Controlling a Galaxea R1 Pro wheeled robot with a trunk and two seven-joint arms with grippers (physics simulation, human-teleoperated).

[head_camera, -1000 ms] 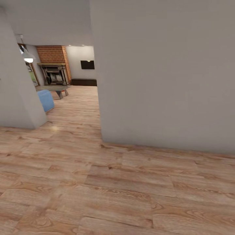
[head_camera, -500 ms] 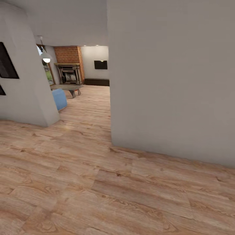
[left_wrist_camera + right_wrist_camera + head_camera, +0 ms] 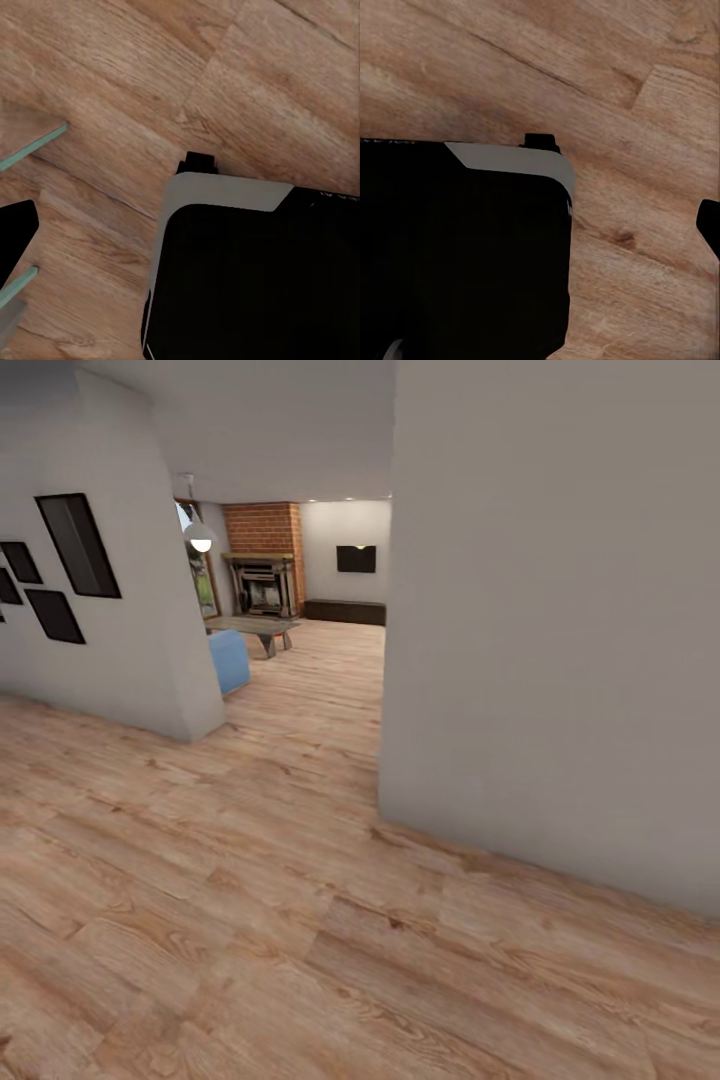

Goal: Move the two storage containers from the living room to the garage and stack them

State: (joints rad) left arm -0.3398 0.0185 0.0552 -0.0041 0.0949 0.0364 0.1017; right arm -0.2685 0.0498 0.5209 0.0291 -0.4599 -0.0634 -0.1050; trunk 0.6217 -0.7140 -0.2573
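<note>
Your view has swung, bringing the framed pictures (image 3: pixel 78 545) into sight, so mind clipping the wall corner (image 3: pixel 385 800); living room (image 3: pixel 300 600) ahead, containers unseen, gripper states unclear.

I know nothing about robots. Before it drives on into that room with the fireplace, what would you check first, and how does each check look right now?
1. Way ahead open: ok. Bare wood plank floor runs between the left wall and the right wall.
2. Living room in sight: ok. Brick fireplace, blue sofa and black TV show beyond the opening.
3. Storage containers spotted: not ok, no orange-red bin seen yet.
4. Clearance from the right wall's corner: cannot tell.
5. Hands free for carrying: cannot tell; both wrist views look down on the floor and the robot's dark base.
</note>
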